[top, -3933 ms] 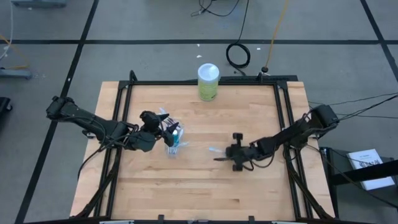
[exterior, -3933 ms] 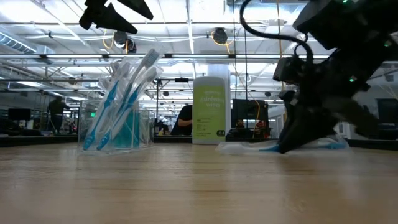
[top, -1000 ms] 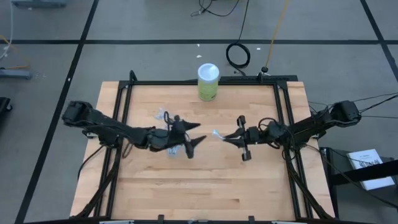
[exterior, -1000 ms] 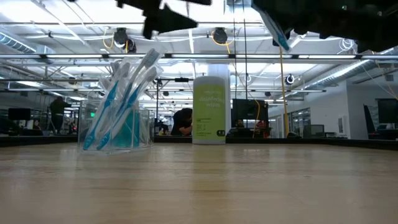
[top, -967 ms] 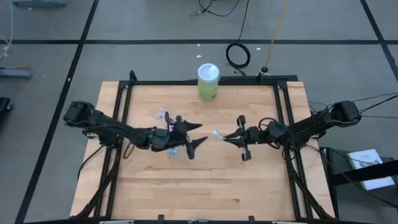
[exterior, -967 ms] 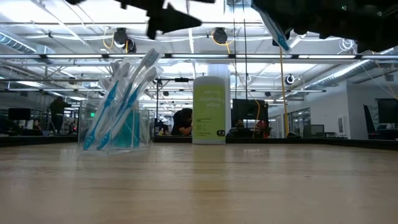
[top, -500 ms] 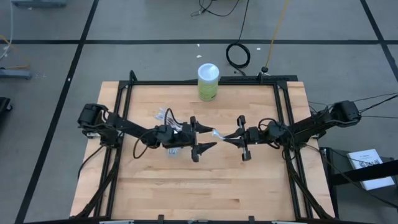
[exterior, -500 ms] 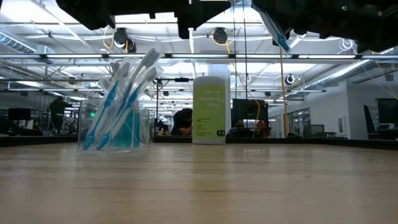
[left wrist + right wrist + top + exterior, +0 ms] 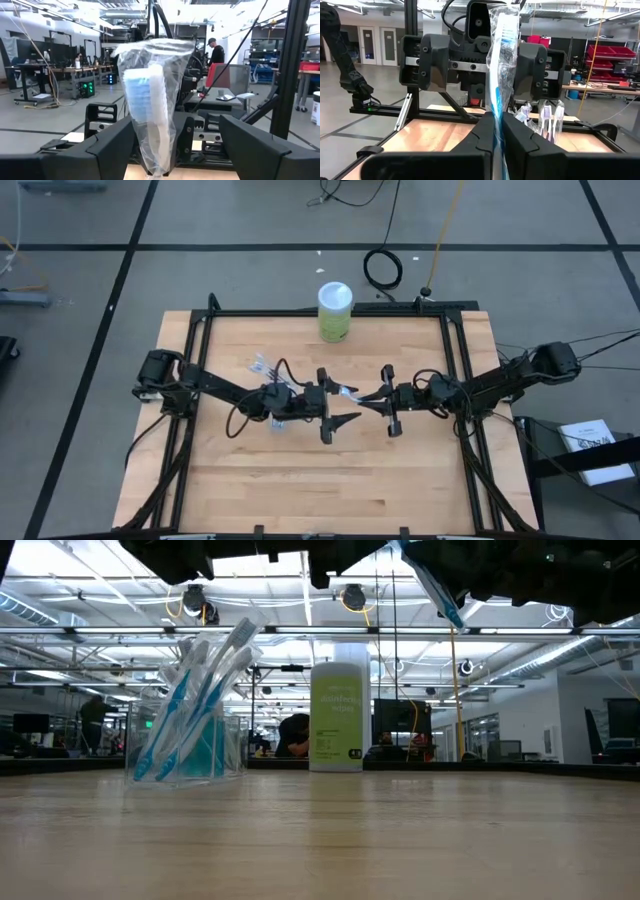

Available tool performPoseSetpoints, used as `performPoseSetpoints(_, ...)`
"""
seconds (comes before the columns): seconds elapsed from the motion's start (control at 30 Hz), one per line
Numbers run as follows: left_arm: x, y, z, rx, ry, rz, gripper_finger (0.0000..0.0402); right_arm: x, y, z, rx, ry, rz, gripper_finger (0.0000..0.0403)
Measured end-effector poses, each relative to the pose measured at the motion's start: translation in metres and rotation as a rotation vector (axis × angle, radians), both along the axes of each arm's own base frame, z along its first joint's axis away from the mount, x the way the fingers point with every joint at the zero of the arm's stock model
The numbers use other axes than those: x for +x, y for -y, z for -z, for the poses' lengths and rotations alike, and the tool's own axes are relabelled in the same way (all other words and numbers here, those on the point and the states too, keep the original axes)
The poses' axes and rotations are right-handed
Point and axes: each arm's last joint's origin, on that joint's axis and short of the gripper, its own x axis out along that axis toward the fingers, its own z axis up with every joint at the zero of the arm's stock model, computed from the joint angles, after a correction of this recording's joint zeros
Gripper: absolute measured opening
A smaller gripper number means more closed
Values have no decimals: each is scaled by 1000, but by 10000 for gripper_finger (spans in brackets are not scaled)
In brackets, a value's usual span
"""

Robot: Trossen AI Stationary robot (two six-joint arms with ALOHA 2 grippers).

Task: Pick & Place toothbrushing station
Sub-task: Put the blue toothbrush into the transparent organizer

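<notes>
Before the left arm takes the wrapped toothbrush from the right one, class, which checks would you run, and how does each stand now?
1. Right gripper shut on the wrapped toothbrush: ok.
2. Left gripper open to receive it: ok, fingers spread wide.
3. Toothbrush lined up between the left fingers: ok in the left wrist view, where it stands between them.
4. Toothbrush already inside the left gripper's reach: ok; the high view shows the two grippers facing each other with the tip near the left one.
5. Clear cup upright with its toothbrushes: ok.
6. Green canister out of the way: ok, at the table's far edge.
</notes>
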Motion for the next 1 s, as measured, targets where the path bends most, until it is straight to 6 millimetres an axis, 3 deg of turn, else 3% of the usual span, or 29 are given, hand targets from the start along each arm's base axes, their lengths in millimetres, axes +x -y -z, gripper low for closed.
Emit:
performPoseSetpoints(0.2,1,-4,1,-23,-13,-5,265,0,0,0,0,0,0,9)
performPoseSetpoints(0.67,2,-8,2,-60,-16,-2,18,0,0,0,4,-1,2,14)
performPoseSetpoints(0.8,-5,-8,-8,-100,-63,0,27,0,0,0,12,-3,4,51)
performPoseSetpoints(1.0,-34,-3,-37,-117,-219,-107,15,0,1,2,59,-20,43,117)
